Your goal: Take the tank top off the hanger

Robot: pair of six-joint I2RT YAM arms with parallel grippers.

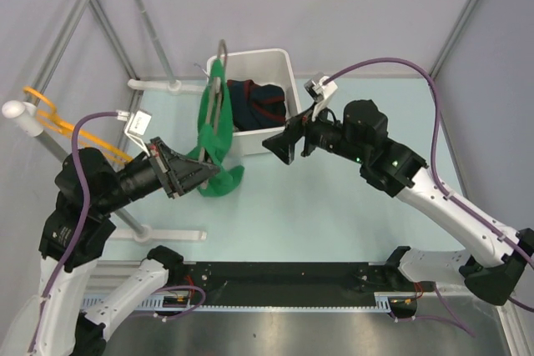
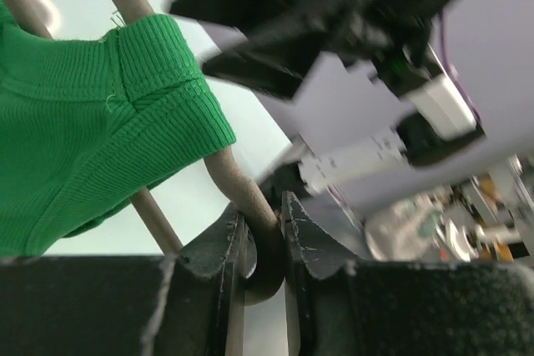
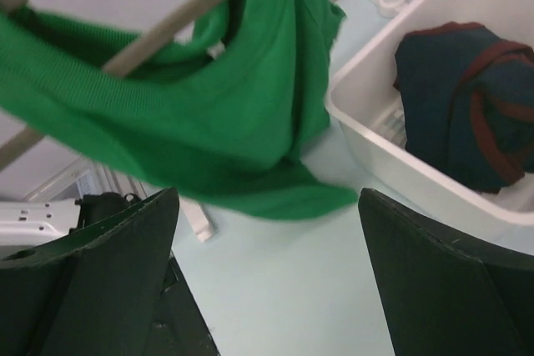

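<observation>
Fingers (image 2: 224,260) of the left gripper (image 1: 200,176) clamped on the curved end of the hanger (image 1: 219,93), a grip plain only in the left wrist view. From above, tank top (image 1: 213,152) draped on that tilted hanger, lower end hanging in the air just beside the white bin (image 1: 288,68). Right gripper (image 1: 279,146) near the green cloth, fingers wide apart with nothing between; dark navy garment (image 3: 459,97) inside the bin, its red stripes clearest in the right wrist view.
</observation>
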